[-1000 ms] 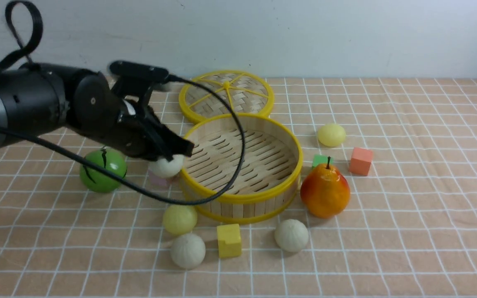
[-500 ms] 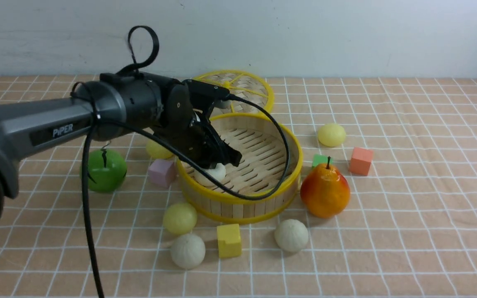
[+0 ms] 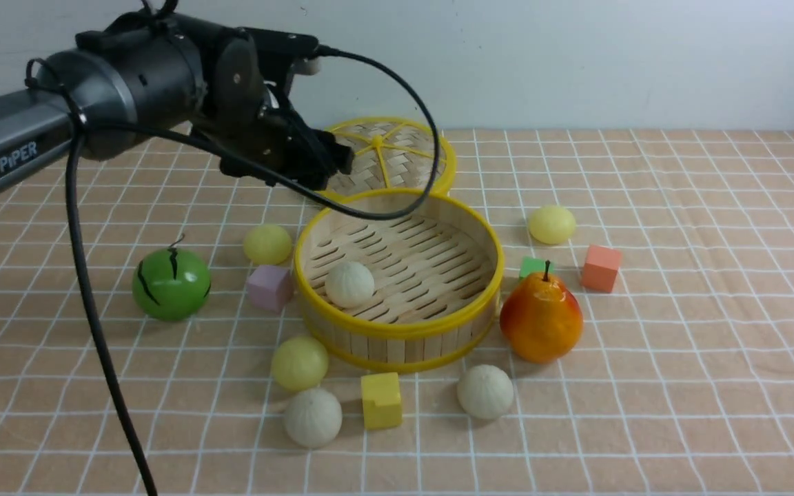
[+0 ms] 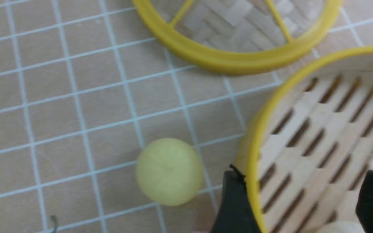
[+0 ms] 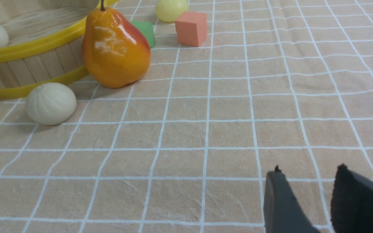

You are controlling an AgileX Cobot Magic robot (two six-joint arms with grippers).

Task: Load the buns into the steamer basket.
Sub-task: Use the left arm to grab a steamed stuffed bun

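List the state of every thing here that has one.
Basket: upright, uncovered.
Lid: off, flat behind the basket.
Inner bun: lying on the basket floor, free of both hands.
Other buns: five, on the cloth outside the basket.
Left hand: open, empty, raised above the basket's left rim.
Right hand: open, empty, low over the cloth.
Pear: upright.

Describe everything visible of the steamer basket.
The steamer basket is round and shallow: upright pale wooden slats for the wall, yellow rims top and bottom, a slotted slat floor. It sits flat and uncovered on the checked cloth. One off-white pleated bun lies inside, near its left wall. Nothing grips it.
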